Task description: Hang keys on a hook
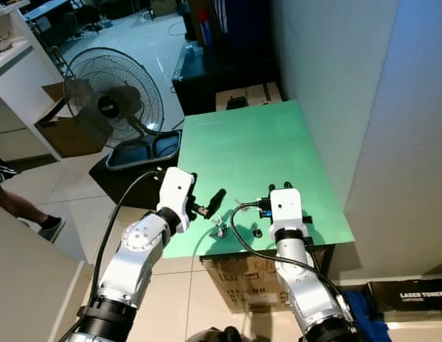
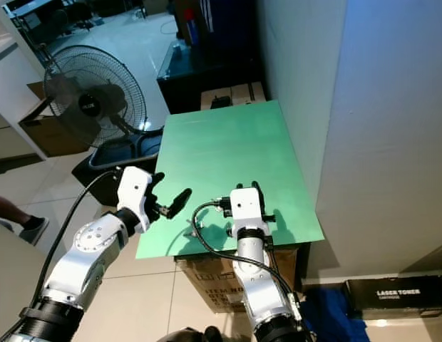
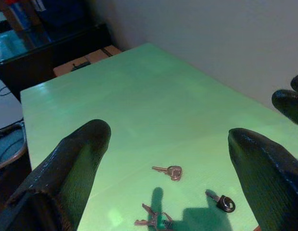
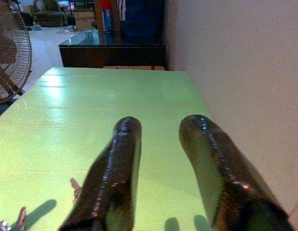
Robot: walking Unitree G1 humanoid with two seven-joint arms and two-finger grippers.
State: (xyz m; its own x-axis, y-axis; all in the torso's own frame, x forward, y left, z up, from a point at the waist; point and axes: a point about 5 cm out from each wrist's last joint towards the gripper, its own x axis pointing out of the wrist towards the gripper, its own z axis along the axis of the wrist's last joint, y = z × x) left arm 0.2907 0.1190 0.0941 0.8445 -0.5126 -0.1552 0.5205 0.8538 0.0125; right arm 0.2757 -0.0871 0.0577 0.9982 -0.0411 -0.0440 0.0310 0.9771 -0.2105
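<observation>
The left gripper [image 3: 168, 144] is held wide open above the near edge of the green table [image 1: 249, 142], and three keys are seen lying flat just below and ahead of its fingertips: a single key [image 3: 170, 171], a black-headed key [image 3: 222, 201] and a small bunch [image 3: 153, 220]. The right gripper [image 4: 161, 130] is poised well above the table with its fingers narrowly parted and nothing between them, the keys lying just to its left.

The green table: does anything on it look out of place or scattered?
Yes. On the green table, the keys lie loose near its front edge: a single key, a black-headed key and a small bunch, apart from one another. The left end effector hovers open above them.
</observation>
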